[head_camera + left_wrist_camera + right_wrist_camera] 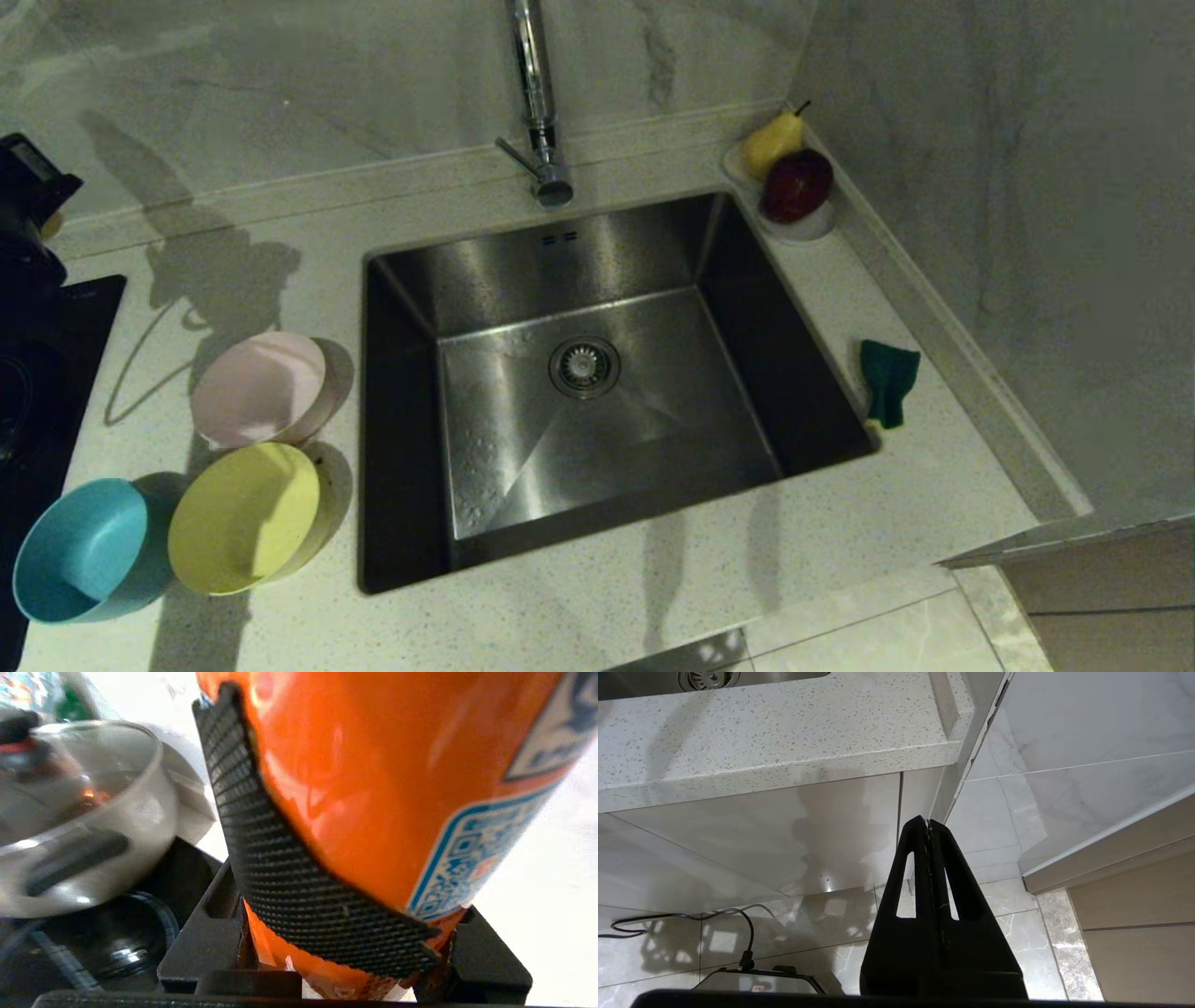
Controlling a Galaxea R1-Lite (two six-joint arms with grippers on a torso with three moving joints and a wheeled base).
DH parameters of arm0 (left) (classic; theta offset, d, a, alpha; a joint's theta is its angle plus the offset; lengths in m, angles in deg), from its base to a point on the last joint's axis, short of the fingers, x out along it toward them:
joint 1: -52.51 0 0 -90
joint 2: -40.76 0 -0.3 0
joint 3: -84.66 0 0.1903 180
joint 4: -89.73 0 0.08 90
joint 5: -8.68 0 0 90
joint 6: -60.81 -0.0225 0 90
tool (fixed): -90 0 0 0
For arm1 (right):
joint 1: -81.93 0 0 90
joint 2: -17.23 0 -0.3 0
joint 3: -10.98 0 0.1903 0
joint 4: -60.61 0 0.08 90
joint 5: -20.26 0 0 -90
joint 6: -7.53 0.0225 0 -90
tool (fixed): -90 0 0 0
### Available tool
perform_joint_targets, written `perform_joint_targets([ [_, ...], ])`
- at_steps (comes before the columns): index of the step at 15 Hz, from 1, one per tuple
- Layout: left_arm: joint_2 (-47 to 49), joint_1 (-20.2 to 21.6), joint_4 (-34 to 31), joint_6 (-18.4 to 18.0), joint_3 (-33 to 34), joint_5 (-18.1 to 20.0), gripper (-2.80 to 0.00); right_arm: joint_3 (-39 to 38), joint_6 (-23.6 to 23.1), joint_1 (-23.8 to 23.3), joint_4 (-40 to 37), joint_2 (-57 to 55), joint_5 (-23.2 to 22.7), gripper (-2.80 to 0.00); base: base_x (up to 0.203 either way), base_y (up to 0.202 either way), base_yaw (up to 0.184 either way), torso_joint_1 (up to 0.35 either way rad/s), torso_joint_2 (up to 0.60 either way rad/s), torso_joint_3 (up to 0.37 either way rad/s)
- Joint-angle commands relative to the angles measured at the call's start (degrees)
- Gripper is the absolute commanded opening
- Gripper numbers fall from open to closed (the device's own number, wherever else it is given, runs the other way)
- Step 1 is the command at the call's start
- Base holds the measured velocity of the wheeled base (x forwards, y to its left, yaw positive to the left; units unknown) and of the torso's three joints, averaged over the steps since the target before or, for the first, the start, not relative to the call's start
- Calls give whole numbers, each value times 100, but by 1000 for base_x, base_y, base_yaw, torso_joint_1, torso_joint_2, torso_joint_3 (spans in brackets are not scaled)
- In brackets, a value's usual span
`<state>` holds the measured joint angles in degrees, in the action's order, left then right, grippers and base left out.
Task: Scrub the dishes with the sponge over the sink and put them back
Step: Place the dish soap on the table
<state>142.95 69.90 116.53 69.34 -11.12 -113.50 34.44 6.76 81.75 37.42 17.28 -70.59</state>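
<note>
Three bowls stand on the counter left of the sink [653, 448]: a pale pink one [260, 387], a yellow one [245, 516] and a light blue one [82, 549]. The green sponge [887, 381] lies on the counter right of the sink. My left gripper [336, 868] is shut on an orange bottle [373, 774] with a blue and white label; its ribbed black finger pad [280, 872] wraps the bottle's side. In the head view only a dark part of the left arm [28, 215] shows at the far left. My right gripper [928, 823] hangs shut and empty in front of the counter's edge.
A chrome faucet [534, 103] rises behind the sink. A white dish with a pear and a red fruit [794, 182] sits in the back right corner. A black cooktop [47, 373] lies at the left edge, and a glass-lidded pot [79, 812] stands by the bottle.
</note>
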Motion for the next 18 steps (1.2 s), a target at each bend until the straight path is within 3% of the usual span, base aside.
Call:
perform_joint_targets([
  [1,698,2,374,5,-29,-60,-280,-1,-2,1,0,2,-3,-280,0,0,0,0,0,0],
  [7,1578,-10,845,27,-529,-564,-280,-1,-2,1,0,3,-3,-280,0,0,0,0,0,0],
  [11,1801,-43,813,259,-789,-738,-280,-1,-2,1,0,-5,-3,-280,0,0,0,0,0,0],
  [18,2354,-170,835,237,-1062,-804,-280,-1,-2,1,0,-5,-3,-280,0,0,0,0,0,0],
])
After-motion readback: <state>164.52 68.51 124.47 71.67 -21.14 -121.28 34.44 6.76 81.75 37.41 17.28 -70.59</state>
